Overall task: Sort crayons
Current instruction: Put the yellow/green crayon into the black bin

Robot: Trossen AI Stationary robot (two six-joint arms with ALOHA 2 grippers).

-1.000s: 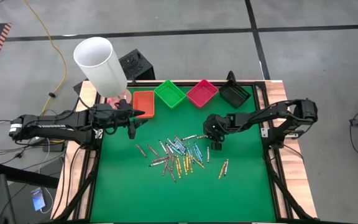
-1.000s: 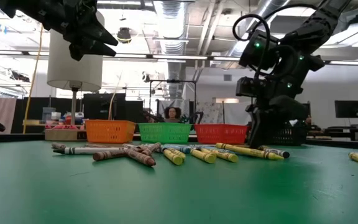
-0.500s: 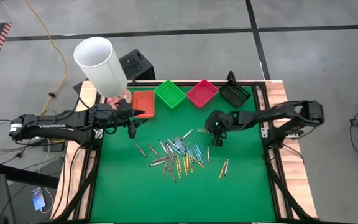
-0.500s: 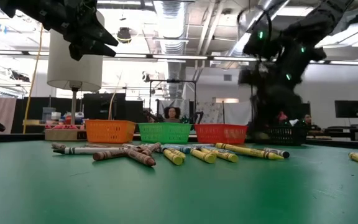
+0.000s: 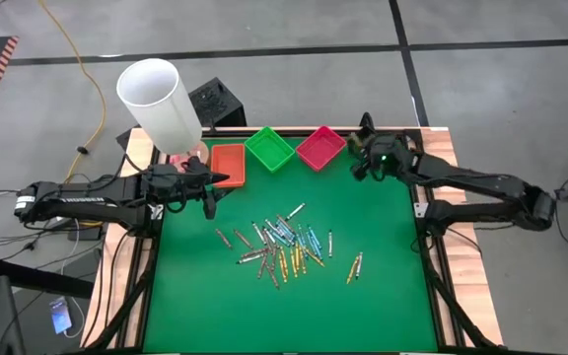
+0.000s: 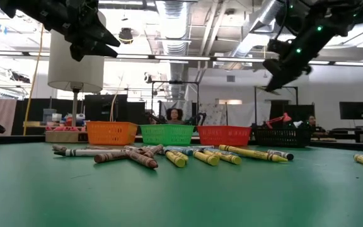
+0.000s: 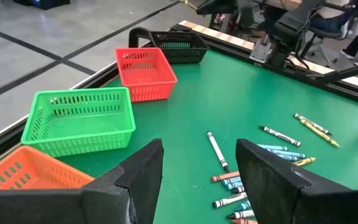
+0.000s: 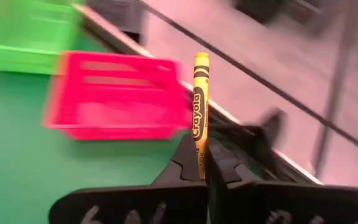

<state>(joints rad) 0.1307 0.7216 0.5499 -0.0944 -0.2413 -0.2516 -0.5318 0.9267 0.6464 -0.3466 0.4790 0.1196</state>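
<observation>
The right claw (image 8: pixel 202 167) pinches a yellow crayon (image 8: pixel 200 106) marked "Crayola".

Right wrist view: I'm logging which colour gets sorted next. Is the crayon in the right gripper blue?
No. The crayon clamped upright in the right gripper is yellow, with a yellow printed wrapper.

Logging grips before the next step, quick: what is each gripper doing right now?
Left gripper: open, holding nothing, above the orange plastic tray.
Right gripper: shut on a thin yellow crayon, raised near the black tray.
</observation>
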